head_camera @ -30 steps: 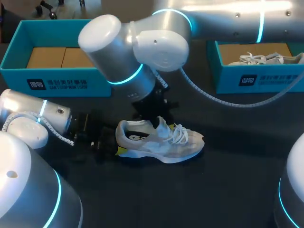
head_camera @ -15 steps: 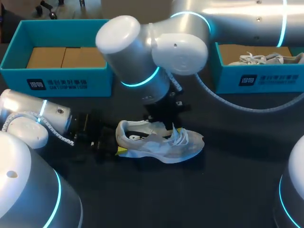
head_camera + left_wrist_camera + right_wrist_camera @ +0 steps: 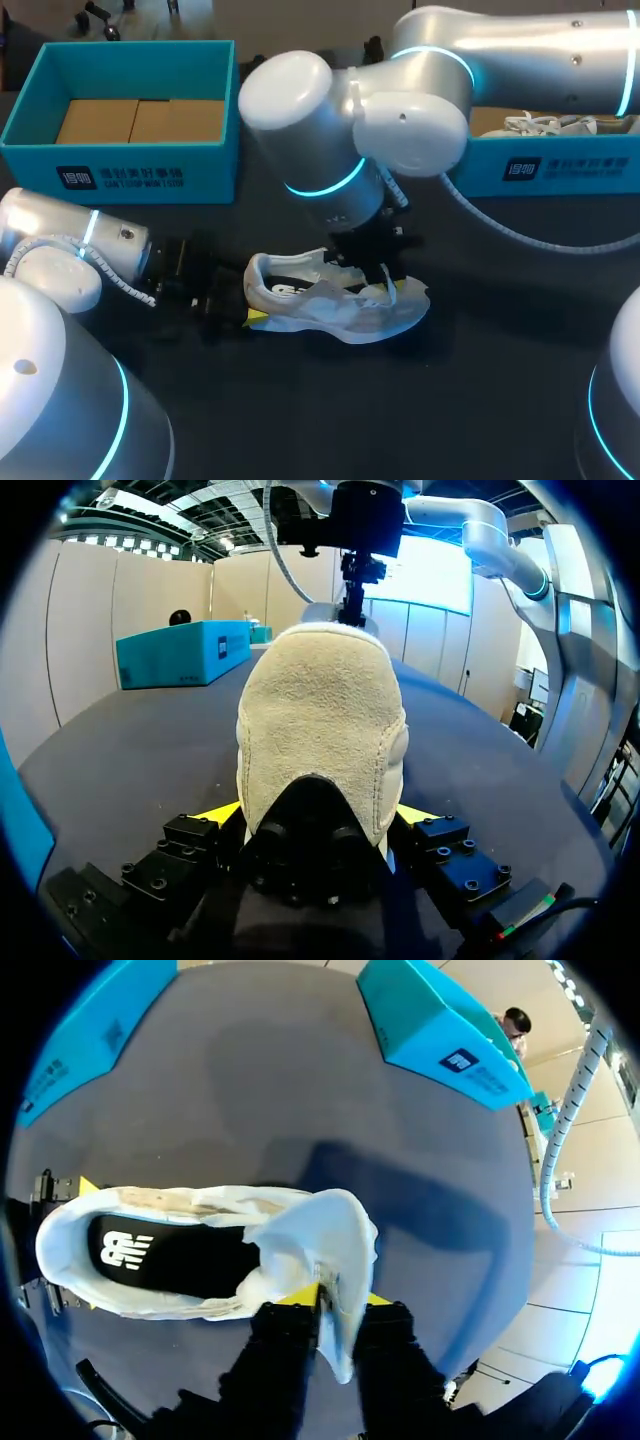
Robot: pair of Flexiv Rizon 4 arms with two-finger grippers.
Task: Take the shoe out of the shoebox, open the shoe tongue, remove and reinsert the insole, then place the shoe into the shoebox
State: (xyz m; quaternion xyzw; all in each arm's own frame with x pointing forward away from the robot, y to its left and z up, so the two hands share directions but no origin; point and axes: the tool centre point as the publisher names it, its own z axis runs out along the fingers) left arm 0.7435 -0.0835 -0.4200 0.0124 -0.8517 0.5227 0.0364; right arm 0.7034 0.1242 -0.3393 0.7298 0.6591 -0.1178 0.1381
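A light grey shoe [image 3: 340,308] lies on its sole on the dark table, toe pointing right. My left gripper [image 3: 244,308] has its fingers on either side of the heel [image 3: 320,730], shut on it. Coming down over the shoe's middle, my right gripper [image 3: 386,286] is shut on the white tongue [image 3: 322,1230] and holds it folded toward the toe. The shoe's mouth gapes, and the black insole [image 3: 180,1255] with a white logo shows inside. In the right wrist view the gripper [image 3: 335,1300] pinches the tongue's edge between its yellow tips.
A teal shoebox [image 3: 120,165] with brown cardboard inside stands at the back left. A second teal box [image 3: 540,165] at the back right holds another light shoe [image 3: 540,122]. My right arm's big joint [image 3: 300,110] hangs over the table's middle.
My right arm has swung to the right, drawing the tongue over toward the toe and widening the shoe's mouth. The left arm and the heel have stayed put.
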